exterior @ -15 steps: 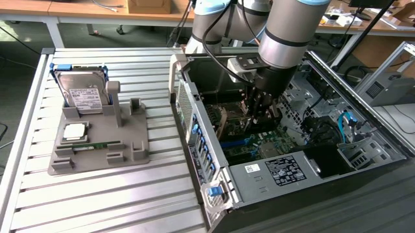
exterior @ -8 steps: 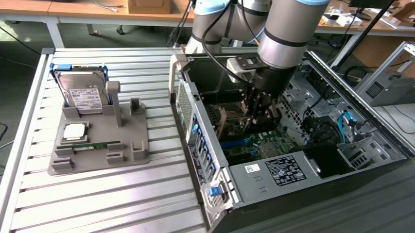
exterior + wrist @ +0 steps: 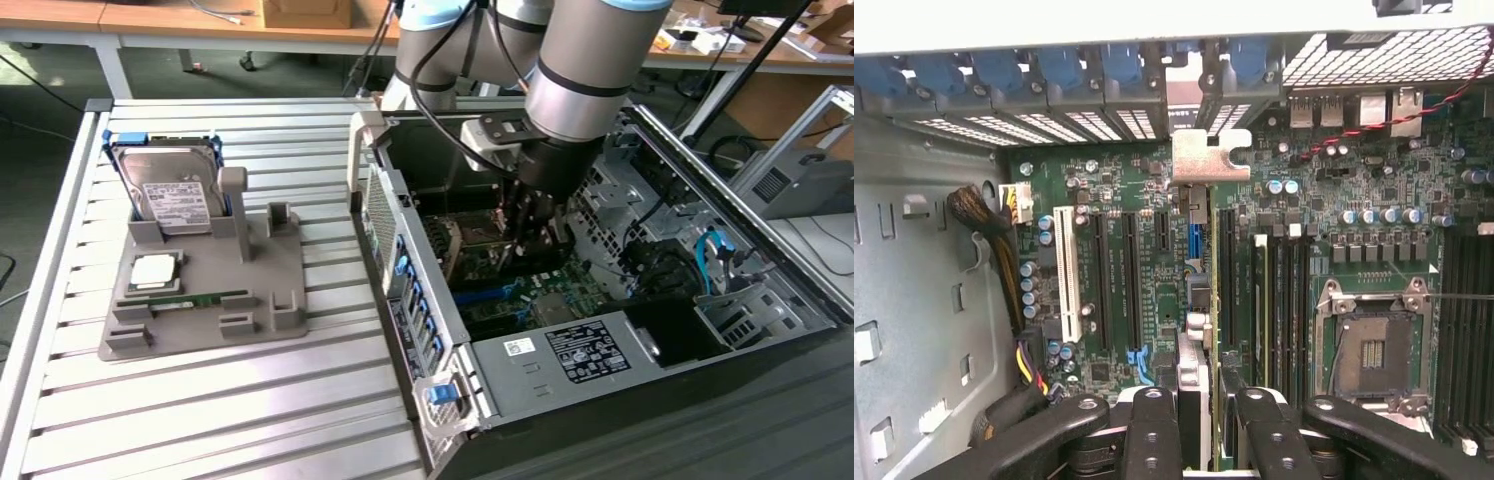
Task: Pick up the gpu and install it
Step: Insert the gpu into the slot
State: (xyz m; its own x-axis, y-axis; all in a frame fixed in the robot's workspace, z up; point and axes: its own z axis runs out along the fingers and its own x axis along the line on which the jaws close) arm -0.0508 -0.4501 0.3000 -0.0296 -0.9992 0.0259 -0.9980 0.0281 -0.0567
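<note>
I'm down inside the open computer case (image 3: 627, 330) now, my gripper (image 3: 1199, 425) closed narrow on the gpu (image 3: 1194, 300), which I hold edge-on between my fingers (image 3: 1152, 430). From the wrist, the card runs as a thin upright line from my fingertips toward the case's rear wall, its silver bracket (image 3: 1209, 157) sitting up against the row of blue slot latches (image 3: 1079, 70). In the exterior view my arm (image 3: 574, 90) drops straight into the middle of the case, over the motherboard (image 3: 1124, 230).

So pickup is done, and I judge this to be the install step: card over the expansion slots (image 3: 1116, 280), beside the blue slot. I can't tell whether its edge is already touching a slot or just above one.

Seating it calls for the card edge square along the slot and the bracket lined up with its opening in the rear wall, then a straight, even press. Any tilt could jam it.

Back on the worktop, the grey parts holder (image 3: 200, 300) still carries the hard drive (image 3: 167, 190) and memory stick (image 3: 200, 297).
</note>
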